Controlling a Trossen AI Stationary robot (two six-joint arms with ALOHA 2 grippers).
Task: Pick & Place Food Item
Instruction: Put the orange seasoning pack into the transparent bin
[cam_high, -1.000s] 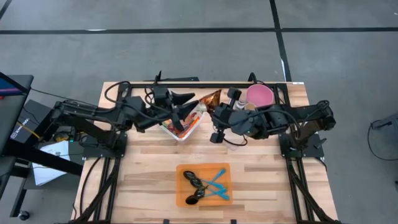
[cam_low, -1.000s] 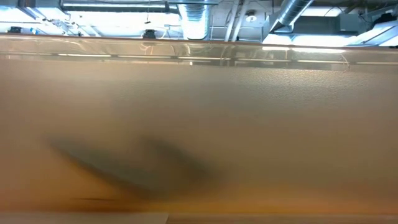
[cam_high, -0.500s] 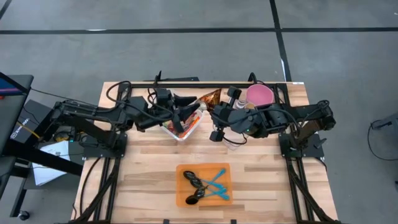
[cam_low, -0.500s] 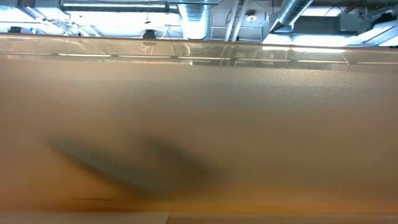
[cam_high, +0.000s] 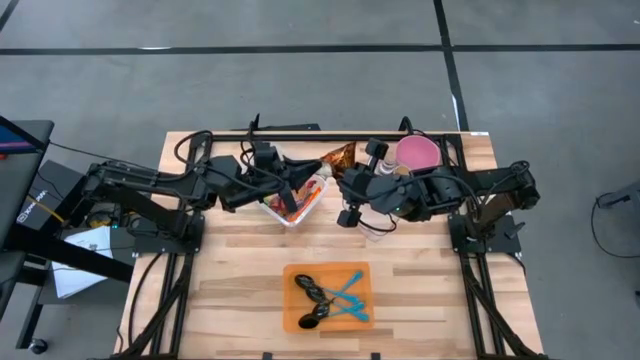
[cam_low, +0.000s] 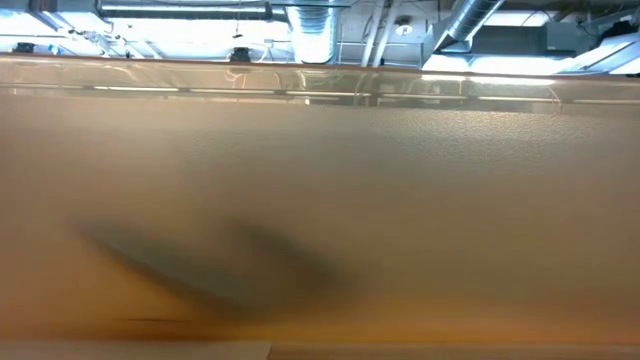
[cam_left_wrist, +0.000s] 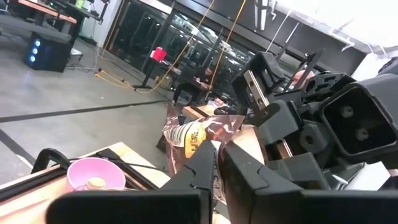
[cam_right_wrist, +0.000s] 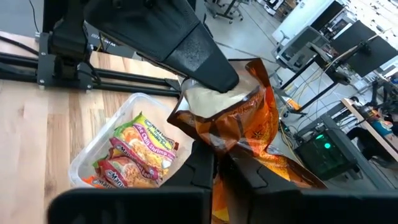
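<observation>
the snack bag (cam_right_wrist: 239, 134) is lifted over the clear tub (cam_high: 291, 204) at the back of the table, pinched from both sides: the left gripper (cam_high: 312, 166) is clenched on its top edge, the right gripper (cam_high: 345, 180) on its lower part (both sets of fingers look fully closed on the foil). so the pick seems done, the placing is left, and where the bag should go is unclear. the tub holds noodle packets (cam_right_wrist: 134, 152). a pink bowl (cam_high: 418, 153) sits behind the right arm, and an orange tray (cam_high: 327, 297) at the front holds blue and black utensils (cam_high: 333, 295).
</observation>
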